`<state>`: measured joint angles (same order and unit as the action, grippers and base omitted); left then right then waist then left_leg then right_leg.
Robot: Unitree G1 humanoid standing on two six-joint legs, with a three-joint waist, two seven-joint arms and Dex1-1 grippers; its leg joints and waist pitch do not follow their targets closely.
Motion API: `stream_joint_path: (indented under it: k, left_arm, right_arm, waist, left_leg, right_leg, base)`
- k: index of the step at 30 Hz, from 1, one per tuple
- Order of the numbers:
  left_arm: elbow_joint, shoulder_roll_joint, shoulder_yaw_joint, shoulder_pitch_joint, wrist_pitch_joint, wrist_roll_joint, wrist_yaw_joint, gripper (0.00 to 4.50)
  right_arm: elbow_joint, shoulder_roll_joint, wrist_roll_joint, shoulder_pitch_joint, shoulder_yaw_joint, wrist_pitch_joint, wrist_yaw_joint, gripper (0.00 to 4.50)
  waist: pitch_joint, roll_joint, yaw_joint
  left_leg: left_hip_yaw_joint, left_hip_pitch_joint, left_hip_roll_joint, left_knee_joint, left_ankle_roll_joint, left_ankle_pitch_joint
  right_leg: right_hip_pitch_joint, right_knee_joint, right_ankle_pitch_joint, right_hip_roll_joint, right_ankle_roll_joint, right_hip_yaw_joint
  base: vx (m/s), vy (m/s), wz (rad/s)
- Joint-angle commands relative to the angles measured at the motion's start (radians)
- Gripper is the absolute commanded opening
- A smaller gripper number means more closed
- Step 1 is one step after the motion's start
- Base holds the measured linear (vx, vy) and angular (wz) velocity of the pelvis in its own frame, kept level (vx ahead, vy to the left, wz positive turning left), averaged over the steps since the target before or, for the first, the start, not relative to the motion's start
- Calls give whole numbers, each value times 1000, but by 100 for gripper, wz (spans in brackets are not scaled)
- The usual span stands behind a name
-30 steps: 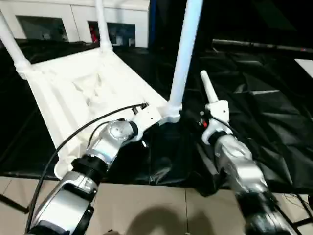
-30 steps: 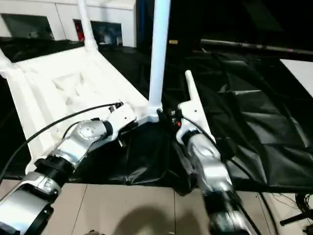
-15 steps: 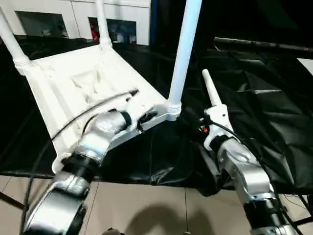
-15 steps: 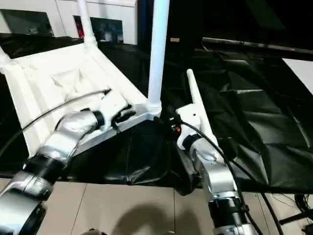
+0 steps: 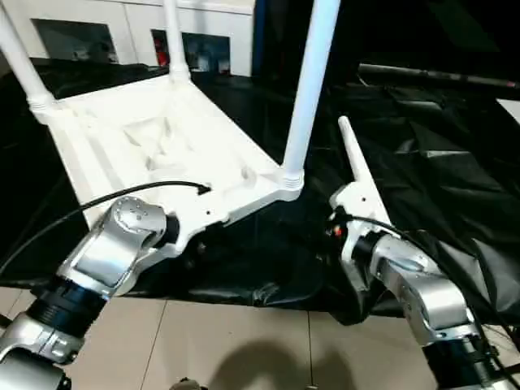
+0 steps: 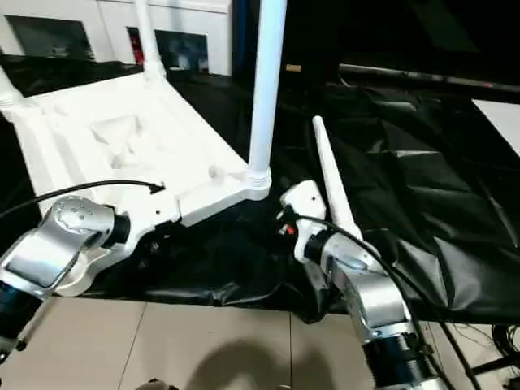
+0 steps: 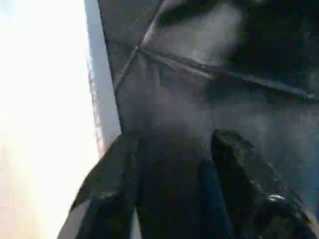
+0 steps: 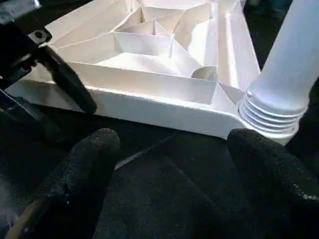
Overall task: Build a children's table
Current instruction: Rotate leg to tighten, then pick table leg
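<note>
Standing apart, the right gripper's [image 8: 169, 164] jaws hold nothing; its fingers [image 8: 89, 164] frame bare black cloth [image 5: 439, 179] just short of the table's near edge. We see the left gripper's [image 7: 174, 164] jaws parted too, empty, over cloth beside that edge.

The table [image 5: 154, 146] lies upside down on the cloth, left of centre. Three legs stand in their sockets: one near right [image 5: 307, 89], one far [image 5: 172, 36], one far left [image 5: 18, 57]. The near-left corner is beside the left arm [image 5: 114, 252], and no fourth leg is fitted there.

We judge the build nearly done; next we need to fit the loose fourth leg, which lies on the cloth at right.

The right wrist view best shows the ribbed underside and the threaded collar [image 8: 271, 117] at the leg's base.
</note>
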<state>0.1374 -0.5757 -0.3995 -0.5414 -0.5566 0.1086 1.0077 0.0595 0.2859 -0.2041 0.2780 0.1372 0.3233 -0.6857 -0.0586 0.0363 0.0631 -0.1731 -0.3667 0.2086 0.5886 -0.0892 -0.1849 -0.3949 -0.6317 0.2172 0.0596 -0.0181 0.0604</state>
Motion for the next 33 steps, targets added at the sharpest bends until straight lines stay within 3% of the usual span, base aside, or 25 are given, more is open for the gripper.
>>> stream_joint_path:
  k: [1, 3, 4, 6, 7, 11, 14, 15, 20, 22, 24, 27, 28, 30, 33]
  left_arm:
    - [39, 18, -9, -38, -33, 49, -94, 276]
    - [107, 52, -14, -72, -34, 96, -190, 304]
    - [107, 52, -14, -72, -34, 96, -190, 311]
    - [164, 76, -22, -97, -22, 146, -259, 318]
    - [203, 91, -30, -114, -4, 192, -321, 328]
    - [266, 99, -66, -143, 66, 275, -462, 341]
    - [242, 105, -71, -127, 79, 283, -495, 341]
    - [230, 112, -60, -117, 75, 273, -497, 341]
    - [84, 182, 63, 12, 86, 150, -508, 341]
    - [-22, 258, 200, 118, 165, -7, -540, 341]
    - [-73, 293, 266, 168, 213, -87, -553, 341]
    - [-141, 326, 323, 226, 240, -135, -580, 341]
    - [-183, 337, 346, 267, 252, -129, -612, 341]
    - [-227, 356, 373, 308, 196, -128, -628, 341]
    - [-245, 346, 349, 331, 214, -90, -646, 351]
  right_arm:
    - [-25, 9, -10, -1, 1, 19, -5, 387]
    - [-28, 11, -4, -4, 3, 23, 3, 387]
    - [-28, 11, -4, -4, 3, 23, 3, 387]
    - [-26, 10, 3, -4, 3, 24, 10, 387]
    - [-23, 7, 9, -5, 1, 20, 17, 387]
    - [-11, 5, 30, -2, -3, 5, 46, 387]
    - [-24, 0, 27, -6, -4, 10, 55, 387]
    - [-28, -2, 26, -7, -5, 10, 57, 387]
    - [-51, -29, 33, -31, -30, -8, 123, 387]
    - [-70, -66, 41, -51, -67, -19, 213, 387]
    - [-83, -83, 43, -61, -87, -25, 256, 387]
    - [-102, -100, 47, -75, -110, -19, 302, 387]
    - [-112, -112, 53, -79, -126, -5, 340, 387]
    - [-116, -123, 68, -77, -145, 15, 394, 387]
    - [-80, -132, 64, -21, -186, 36, 453, 420]
  waist:
    - [63, -18, 0]
    - [63, -14, -2]
    - [65, -15, 1]
    - [64, -10, -3]
    - [66, -16, -4]
    - [69, -15, -6]
    - [69, -14, -5]
    - [70, -19, -4]
    - [74, -19, 0]
    - [73, -19, 5]
    - [71, -11, 1]
    - [66, -7, -2]
    - [59, -7, -4]
    - [56, -6, -10]
    - [58, -4, -12]
  left_leg:
    - [3, 13, 23, -66, -2, -124]
    - [4, 6, 18, -65, 1, -121]
    - [4, 12, 18, -62, 1, -136]
    - [8, 1, 16, -65, 0, -132]
    - [8, 6, 16, -62, -1, -141]
    - [10, 4, 16, -60, 5, -134]
    - [10, 5, 19, -60, 10, -126]
    - [11, 6, 19, -59, 9, -124]
    - [9, 4, 23, -57, 14, -96]
    - [7, 5, 24, -57, 17, -99]
    - [5, 2, 23, -59, 23, -114]
    - [4, 5, 22, -61, 21, -157]
    - [4, 5, 23, -65, 14, -197]
    - [4, 7, 21, -68, 4, -214]
    - [7, 7, 18, -69, -4, -215]
  right_leg:
    - [56, 69, 25, 67, -204, -55]
    - [61, 72, 35, 65, -193, -53]
    - [57, 76, 60, 68, -189, -53]
    - [63, 78, 92, 67, -174, -51]
    - [59, 83, 106, 68, -167, -52]
    - [58, 81, 92, 65, -167, -51]
    - [55, 78, 66, 66, -183, -50]
    - [55, 76, 59, 67, -187, -50]
    - [57, 65, -38, 67, -226, -50]
    - [55, 65, -46, 70, -238, -51]
    - [54, 69, -36, 67, -242, -50]
    - [51, 77, 55, 65, -210, -51]
    - [48, 89, 154, 66, -174, -51]
    - [42, 94, 221, 61, -137, -50]
    - [37, 96, 259, 57, -91, -51]
  base:
    - [0, 0, 0]
    - [0, 0, 0]
    - [0, 0, 0]
    - [0, 0, 0]
    - [0, 0, 0]
    - [0, 0, 0]
    - [0, 0, 0]
    - [0, 0, 0]
    - [0, 0, 0]
    - [0, 0, 0]
    - [0, 0, 0]
    - [0, 0, 0]
    - [0, 0, 0]
    - [0, 0, 0]
    - [0, 0, 0]
